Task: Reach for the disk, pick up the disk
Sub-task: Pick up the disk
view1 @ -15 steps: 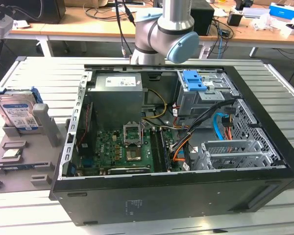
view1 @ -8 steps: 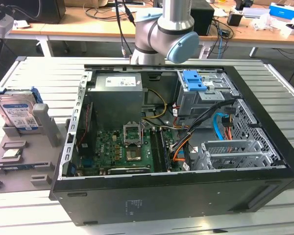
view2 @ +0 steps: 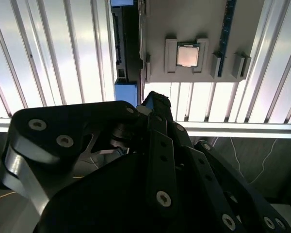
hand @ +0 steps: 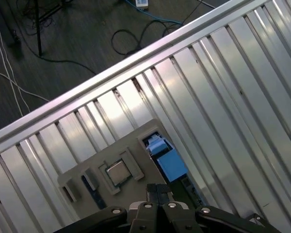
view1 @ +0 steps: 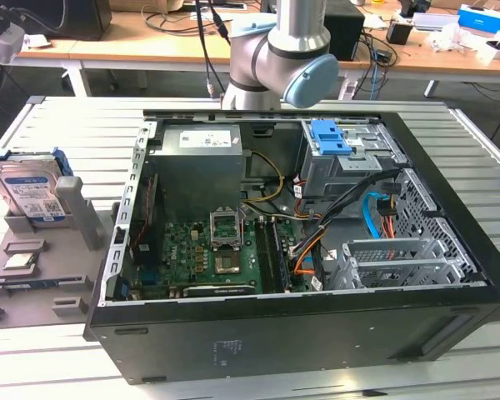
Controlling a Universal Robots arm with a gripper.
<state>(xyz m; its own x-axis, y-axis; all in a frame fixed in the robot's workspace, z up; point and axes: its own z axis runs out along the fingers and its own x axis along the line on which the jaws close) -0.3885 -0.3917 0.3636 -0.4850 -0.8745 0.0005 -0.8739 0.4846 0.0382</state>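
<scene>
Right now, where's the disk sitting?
In the exterior view the disk stands on edge at the exterior view's left, slotted in the grey holder on the slatted table, beside the open computer case.

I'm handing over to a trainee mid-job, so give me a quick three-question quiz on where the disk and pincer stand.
1. True or false: the disk lies flat inside the computer case.
2. The disk's side bracket is: A red, B blue, C green.
3. What does the pincer hold?
Key: 1 false, it stands in the grey holder outside the case; 2 B; 3 nothing.
</scene>
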